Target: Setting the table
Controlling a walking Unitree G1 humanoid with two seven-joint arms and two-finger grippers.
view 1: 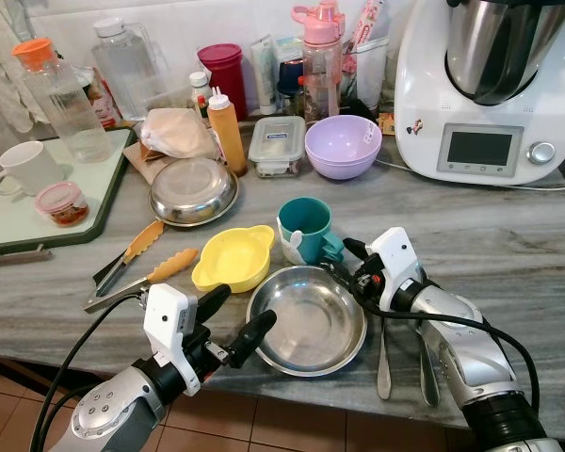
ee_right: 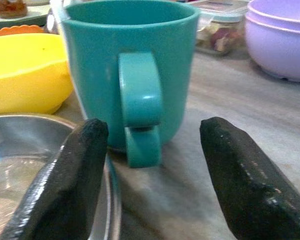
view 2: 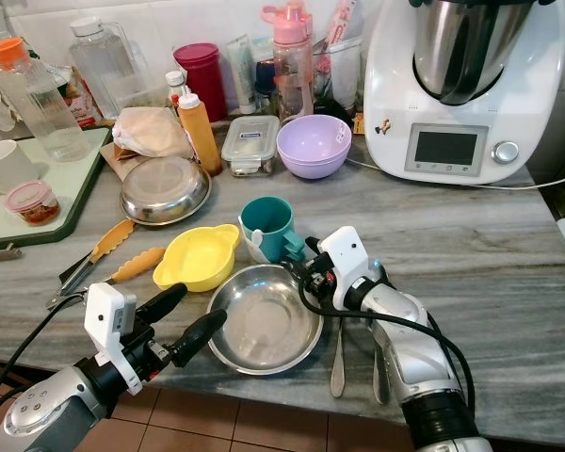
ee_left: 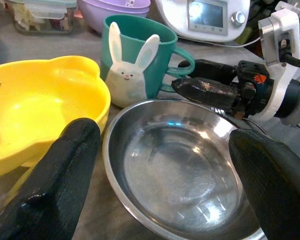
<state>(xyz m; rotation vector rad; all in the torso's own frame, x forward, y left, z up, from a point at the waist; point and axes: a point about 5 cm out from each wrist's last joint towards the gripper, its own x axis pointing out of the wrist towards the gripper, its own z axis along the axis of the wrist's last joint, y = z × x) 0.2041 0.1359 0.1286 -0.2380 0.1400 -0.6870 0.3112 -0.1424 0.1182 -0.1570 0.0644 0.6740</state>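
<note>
On the grey marble counter (view 1: 508, 235) a teal mug (view 1: 303, 229) with a white rabbit on its side serves as the landmark, its handle turned toward the right gripper (ee_right: 150, 165). That gripper sits level with the handle, its two black fingers (ee_right: 65, 185) spread wide on either side of it and touching nothing. Just in front of the mug lies a steel bowl (view 1: 306, 320), its rim close to the mug's base. The left gripper (view 1: 237, 318) hovers at the bowl's near-left rim, fingers parted, holding nothing. Beside the mug, to the left, sits a yellow bowl (view 1: 232, 258), touching or nearly touching the steel bowl. Two pieces of cutlery (view 1: 384, 363) lie to the mug's front right, under the right arm.
</note>
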